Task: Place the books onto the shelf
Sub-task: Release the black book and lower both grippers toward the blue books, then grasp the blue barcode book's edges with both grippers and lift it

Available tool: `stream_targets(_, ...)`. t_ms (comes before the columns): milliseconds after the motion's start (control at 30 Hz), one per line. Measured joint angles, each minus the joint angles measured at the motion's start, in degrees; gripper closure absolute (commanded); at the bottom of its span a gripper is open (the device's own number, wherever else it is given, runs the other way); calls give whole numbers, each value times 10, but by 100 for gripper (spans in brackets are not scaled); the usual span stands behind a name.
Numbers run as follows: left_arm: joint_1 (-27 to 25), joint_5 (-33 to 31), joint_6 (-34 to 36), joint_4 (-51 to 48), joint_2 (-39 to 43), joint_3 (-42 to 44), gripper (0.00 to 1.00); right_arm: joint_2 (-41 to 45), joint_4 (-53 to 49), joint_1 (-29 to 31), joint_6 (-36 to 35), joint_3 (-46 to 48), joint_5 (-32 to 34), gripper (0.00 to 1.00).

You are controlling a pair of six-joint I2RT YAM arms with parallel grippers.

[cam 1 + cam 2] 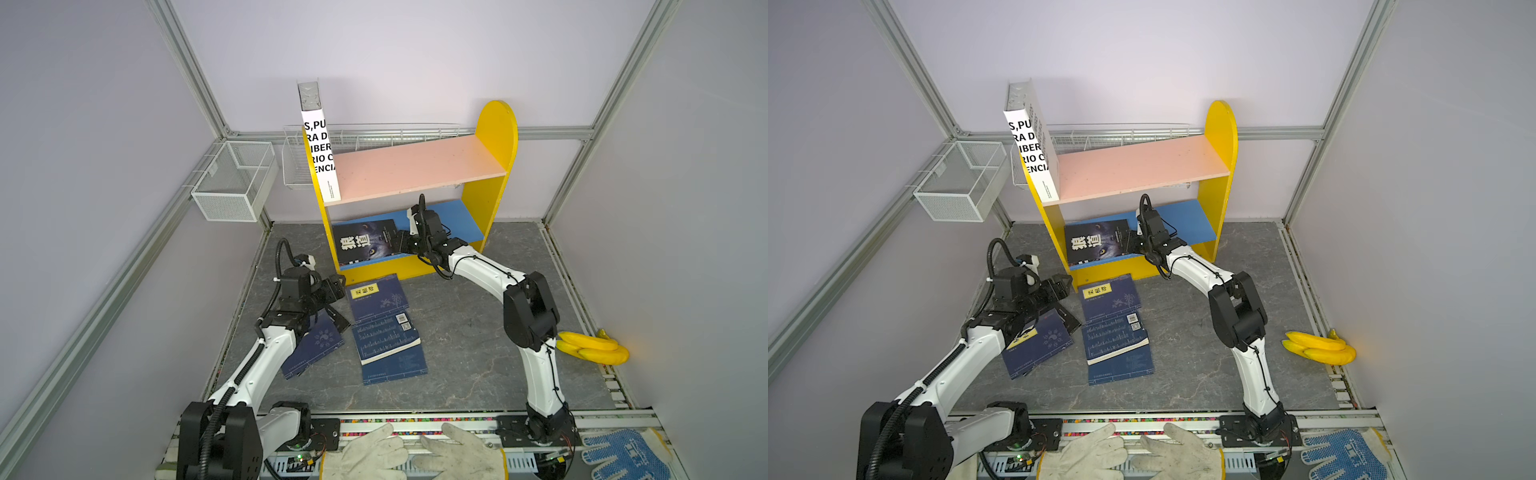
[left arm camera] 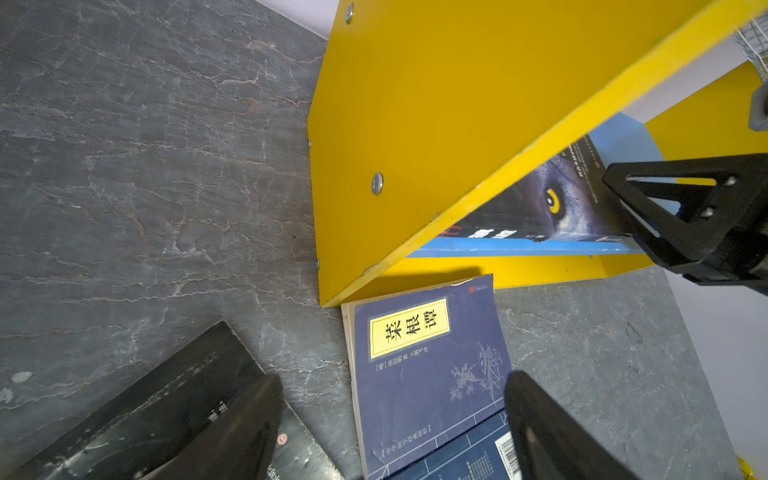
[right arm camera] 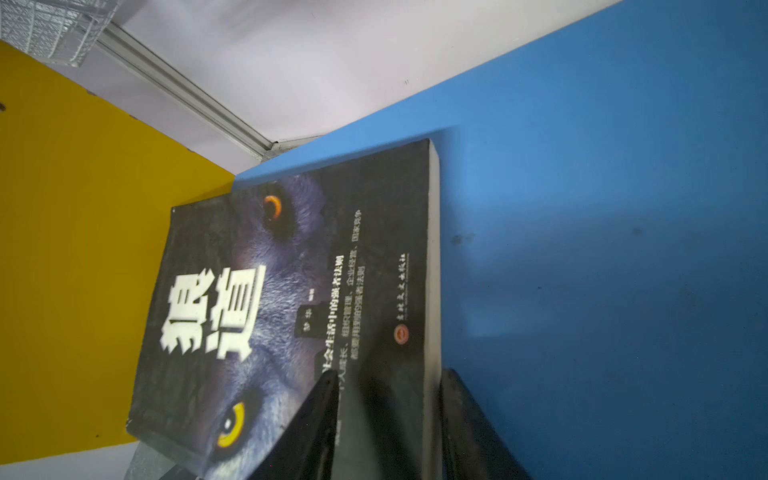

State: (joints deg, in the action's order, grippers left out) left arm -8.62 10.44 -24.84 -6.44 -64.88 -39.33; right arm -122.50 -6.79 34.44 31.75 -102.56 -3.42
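The right fingers [image 3: 469,415] are inside the shelf [image 1: 496,137], low down over the blue lower board [image 3: 582,208]. The black wolf book [image 3: 291,291] lies on that board with its cover up. One right finger is over the cover. The other sits just past the page edge, so the edge of the book is between them. These fingers stand a little apart. I cannot tell if they are squeezing the book or only touching it. The rest of the book stretches away past the fingertips, toward a yellow side of the shelf.

The left fingers [image 2: 249,424] are spread wide and hold nothing. They hang over the table [image 2: 124,166]. Under one of them is a black book [image 2: 166,407]. Under the other is a navy book with a yellow label [image 2: 428,353], which also fills part of the gap between them. Past their tips is the foot of the shelf, and this navy book lies just beside it.

Back behind the left fingers, two more navy books [image 1: 388,340] lie stacked on the table. Another navy book [image 1: 313,351] lies under the left arm.

High above both pairs of fingers is the pink upper board [image 1: 415,166]. A white book with big black letters [image 1: 322,153] stands on end there, at the end of the board.

Bananas [image 1: 594,347] lie on the table, well apart from the right fingers.
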Motion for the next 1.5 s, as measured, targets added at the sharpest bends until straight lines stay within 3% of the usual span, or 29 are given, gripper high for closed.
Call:
stream_targets(167,0,12,-7,-25,26,6,12,76,-3,4,-44,57,24,40)
stream_targets(400,-5,43,-46,-90,75,37,13,266,18,5,-63,195,42,33)
stream_targets(633,-88,49,-108,-169,95,56,17,363,0,9,-21,359,7,25)
stream_targets(800,-94,54,-151,-201,107,98,17,362,-33,21,7,452,-45,26)
stream_targets(1067,-96,94,-203,-171,103,182,18,304,-37,56,13,464,-117,25)
stream_targets(1500,-96,164,-267,80,-33,202,24,168,-23,62,-5,429,-177,42)
